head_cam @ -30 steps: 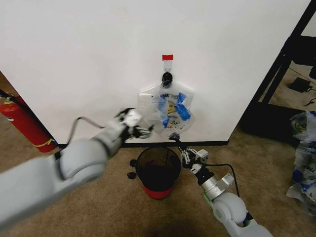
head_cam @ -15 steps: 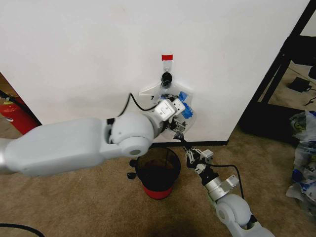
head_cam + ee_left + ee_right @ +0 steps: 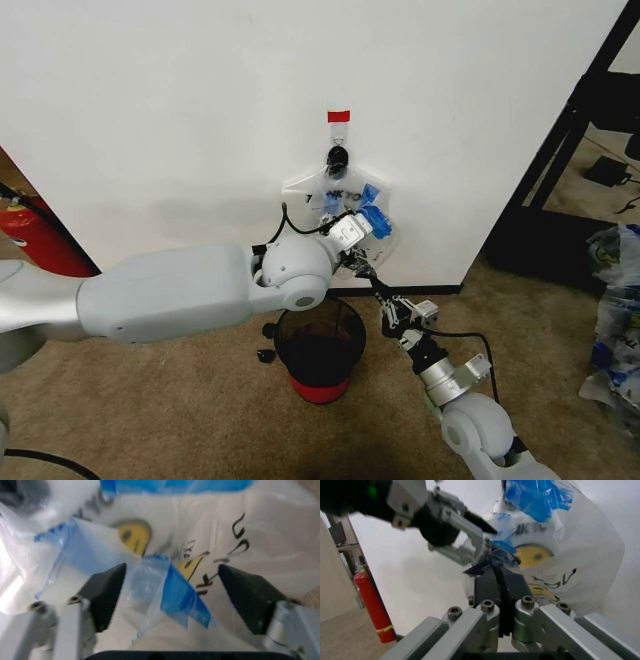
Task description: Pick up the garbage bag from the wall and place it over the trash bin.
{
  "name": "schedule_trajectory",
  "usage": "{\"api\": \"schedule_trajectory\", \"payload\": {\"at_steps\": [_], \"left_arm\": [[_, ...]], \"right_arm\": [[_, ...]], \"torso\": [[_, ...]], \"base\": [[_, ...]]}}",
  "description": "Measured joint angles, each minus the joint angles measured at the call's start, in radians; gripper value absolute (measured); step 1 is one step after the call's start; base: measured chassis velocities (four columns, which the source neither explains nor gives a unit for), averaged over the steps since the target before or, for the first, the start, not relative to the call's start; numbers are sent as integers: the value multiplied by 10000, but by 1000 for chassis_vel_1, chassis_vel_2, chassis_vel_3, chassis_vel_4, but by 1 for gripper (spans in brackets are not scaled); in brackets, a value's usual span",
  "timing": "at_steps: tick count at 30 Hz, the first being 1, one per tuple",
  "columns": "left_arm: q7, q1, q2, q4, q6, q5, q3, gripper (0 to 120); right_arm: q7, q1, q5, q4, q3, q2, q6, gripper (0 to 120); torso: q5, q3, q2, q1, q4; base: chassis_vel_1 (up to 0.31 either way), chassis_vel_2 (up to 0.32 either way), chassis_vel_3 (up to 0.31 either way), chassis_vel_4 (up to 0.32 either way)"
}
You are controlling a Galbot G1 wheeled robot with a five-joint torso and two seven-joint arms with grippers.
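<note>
**Bag on the hook, two grippers near it**

While the bag (image 3: 340,215) hangs from the hook (image 3: 339,140) on the wall (image 3: 180,110) above the bin (image 3: 320,345), I judge tearing the main risk: thin plastic pulled outward instead of lifted. My left gripper (image 3: 172,592) stands wide, jaws straddling a blue patch (image 3: 177,592), gripping nothing yet. My right gripper (image 3: 497,564) is pinched on a dark strip.
</note>
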Motion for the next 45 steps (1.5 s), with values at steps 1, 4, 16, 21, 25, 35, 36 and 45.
{"api": "schedule_trajectory", "payload": {"at_steps": [1,4,16,21,25,35,36,45], "left_arm": [[-116,-4,26,-7,-3,-133,45,67],[-534,26,103,-60,-8,-580,76,53],[-720,12,-34,291,-18,-759,-160,14],[-1005,362,121,196,-21,-916,-725,0],[-1338,906,262,39,-22,-1060,-1401,0],[-1129,3622,906,-1406,-1253,68,-4651,0],[-1047,3948,898,-1504,-1552,278,-4984,0],[-291,6100,488,-1674,-3667,1270,-6889,0]], "right_arm": [[0,1,7,7,-5,8,-1,0],[0,0,13,9,-17,24,-2,0],[47,87,41,-21,-58,30,-24,0],[198,80,78,18,7,-42,-48,0],[273,29,149,96,67,-75,-55,0],[808,-67,367,482,26,-61,-188,0],[853,-66,373,496,13,-50,-206,0],[1055,-154,366,522,-19,-4,-284,0]], "torso": [[0,-1,0,0,1],[-1,-1,0,0,2],[0,0,0,0,1],[0,-1,0,0,1],[-1,-1,0,0,0],[1,-1,1,0,3],[-4,-2,2,0,2],[-1,-2,1,-1,-1]], "base": [[0,0,0,0],[0,0,0,0],[0,0,0,0],[0,0,0,0],[0,0,0,0],[0,0,0,0],[0,0,0,0],[0,0,0,0]]}}
